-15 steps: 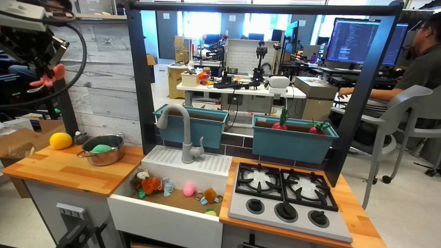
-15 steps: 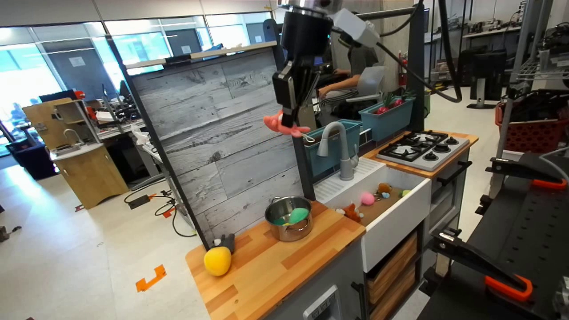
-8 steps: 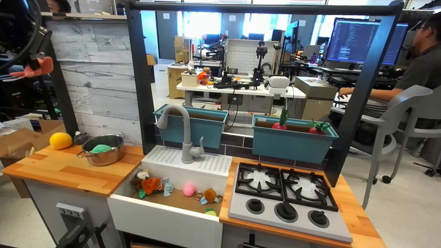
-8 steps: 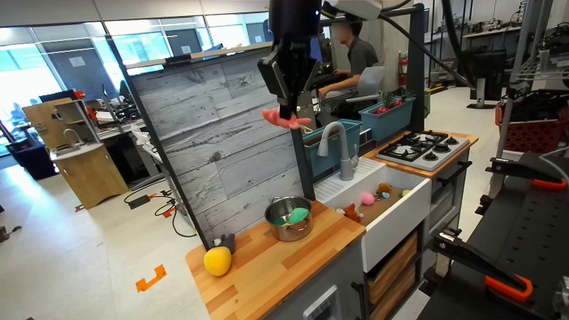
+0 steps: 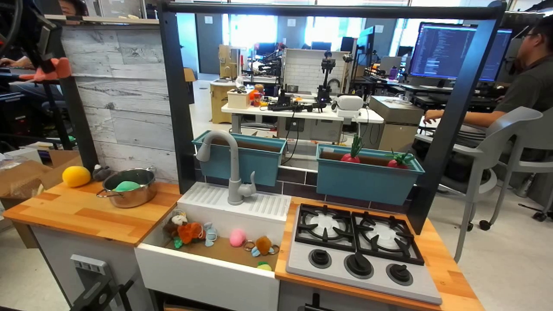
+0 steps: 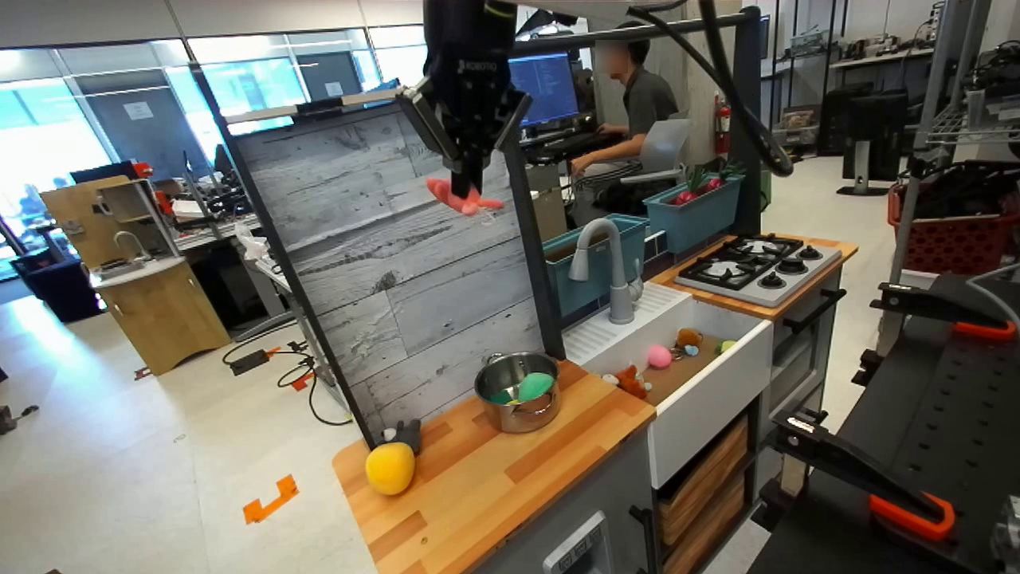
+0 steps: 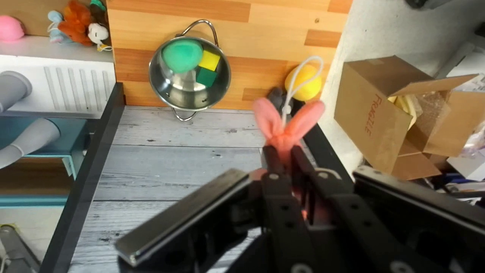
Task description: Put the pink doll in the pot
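Whitewashed planks [image 6: 414,279] rise behind a butcher-block counter [image 6: 478,510] in a bright, busy room. Up in the air, the pink doll [image 6: 470,205] hangs higher than the pot [image 6: 502,413] and well apart from it. The gripper [image 7: 285,153] is narrow, its two fingers pinching the doll between them; in the wrist view, two pink lobes and a white cord loop [image 7: 290,92] stick out past the tips. Near the planks, the pot stands upright on the counter, holding a green rounded piece [image 7: 182,56], a yellow block [image 7: 209,60] and a dark green block [image 7: 206,77]. Toward the counter's end sit a yellow ball [image 6: 390,469] and, just beside it, a grey toy [image 6: 408,435]. On the pot's other side, a white basin [image 5: 207,276] adjoins the counter, with a pink ball [image 5: 237,238] and an orange toy [image 5: 189,233] among those lying in it. Past the basin lies a stove top [image 5: 298,257].
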